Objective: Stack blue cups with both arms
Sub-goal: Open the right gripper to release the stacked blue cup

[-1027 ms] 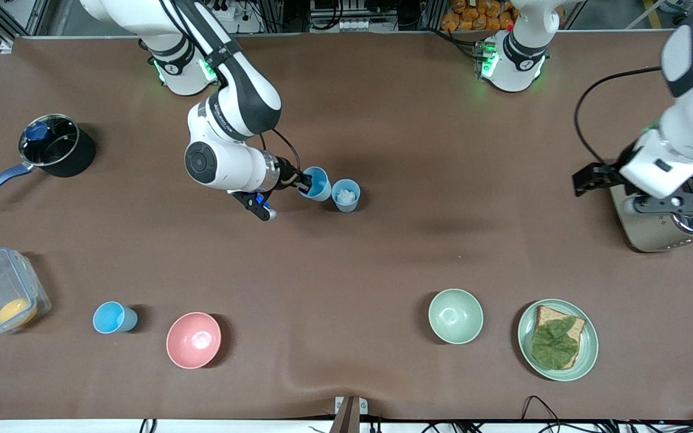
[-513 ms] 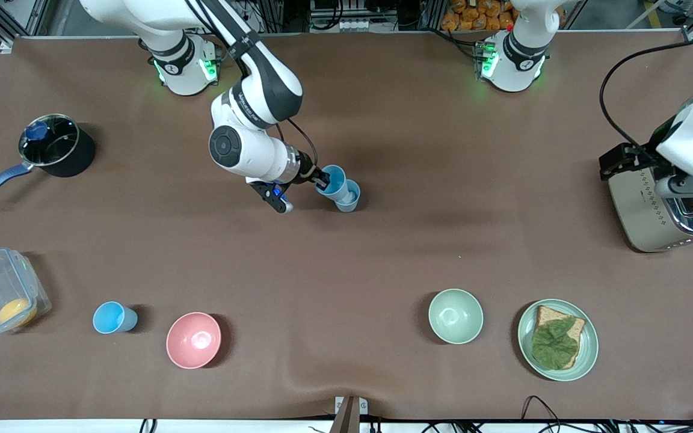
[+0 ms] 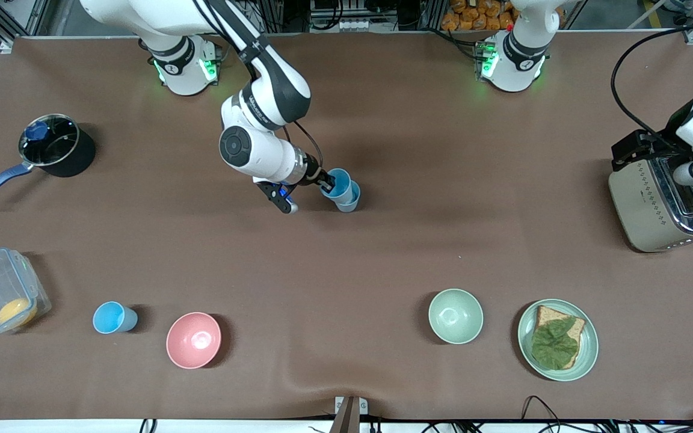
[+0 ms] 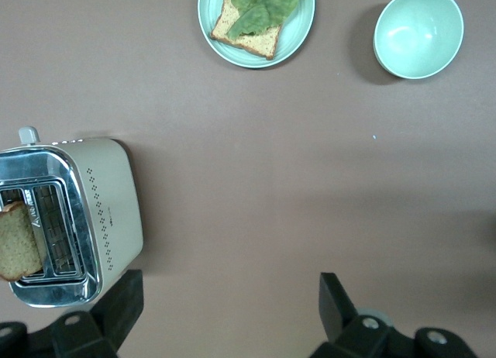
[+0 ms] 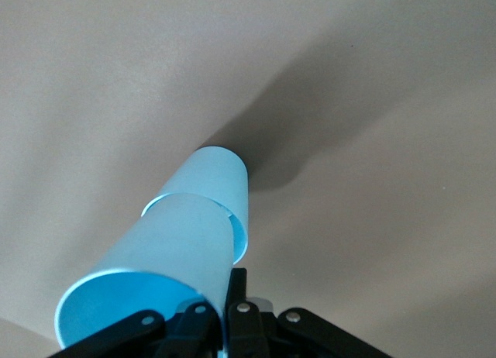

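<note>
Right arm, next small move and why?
Probably ease the held cup further down into the paler cup, then let go: the right end effector grips its rim, and it sits tilted, only partly nested.

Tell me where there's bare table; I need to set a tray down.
The widest bare stretch lies between the stacked blue cups held by the right gripper and the green bowl. The row nearest the front camera is crowded. The left gripper hovers by the toaster.
</note>
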Available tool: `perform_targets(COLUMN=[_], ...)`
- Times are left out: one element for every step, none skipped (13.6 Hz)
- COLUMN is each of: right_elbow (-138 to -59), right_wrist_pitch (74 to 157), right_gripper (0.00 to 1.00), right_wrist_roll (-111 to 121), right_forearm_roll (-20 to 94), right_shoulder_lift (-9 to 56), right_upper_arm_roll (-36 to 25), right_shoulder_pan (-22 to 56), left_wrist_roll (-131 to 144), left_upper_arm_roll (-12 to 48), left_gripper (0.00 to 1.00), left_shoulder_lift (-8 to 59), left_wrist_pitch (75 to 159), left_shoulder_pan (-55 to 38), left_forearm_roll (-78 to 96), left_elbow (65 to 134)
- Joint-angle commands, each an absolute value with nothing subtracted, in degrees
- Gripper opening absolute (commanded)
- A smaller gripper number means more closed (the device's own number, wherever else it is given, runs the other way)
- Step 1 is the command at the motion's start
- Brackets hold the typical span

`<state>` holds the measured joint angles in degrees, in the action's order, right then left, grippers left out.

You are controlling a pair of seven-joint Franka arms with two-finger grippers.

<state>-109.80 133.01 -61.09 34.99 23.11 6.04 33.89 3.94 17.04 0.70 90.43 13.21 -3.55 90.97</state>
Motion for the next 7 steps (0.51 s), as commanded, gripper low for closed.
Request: perform_targets(right_elbow=[-108.9,-108.9,-108.81,-108.46,-108.11,-107.58,-107.58], right_wrist_pitch=[134.12,134.12,134.03,134.03,133.95,133.6,133.42], right_gripper=[0.0,0.0,0.17,0.88,1.0,1.0,1.0], right_wrist_roll=[-62.75,-62.84,-63.71,-65.81,-66.87,-66.8,-66.54], right_forearm_roll=[36.3,36.3,36.3,36.3,36.12,36.04,35.6], right_shoulder_lift=[24.17,24.17,24.17,24.17,24.17,24.17,24.0], right_upper_arm_roll=[5.71,5.71,5.71,5.71,5.63,5.63,5.54], right_shoulder_pan=[35.42,35.42,35.42,35.42,35.68,35.6,35.33], left_wrist_roll=[2.72,2.81,2.99,3.77,4.21,5.18,5.53], left_upper_arm_roll=[9.78,9.15,8.97,8.88,8.79,8.01,7.82], left_gripper=[1.0,1.0,1.0,1.0,1.0,1.0,1.0], left_shoulder_lift=[-1.32,-1.32,-1.49,-1.84,-2.02,-2.2,-2.2], left_wrist_pitch=[87.99,87.63,87.54,87.54,87.54,87.54,87.54], left_shoulder_pan=[6.44,6.07,6.06,5.8,4.93,4.23,3.61], left_forearm_roll=[-2.73,-1.25,-0.45,-0.27,-0.26,-0.26,-0.26], left_elbow=[91.14,91.32,91.49,91.58,91.76,92.02,92.11])
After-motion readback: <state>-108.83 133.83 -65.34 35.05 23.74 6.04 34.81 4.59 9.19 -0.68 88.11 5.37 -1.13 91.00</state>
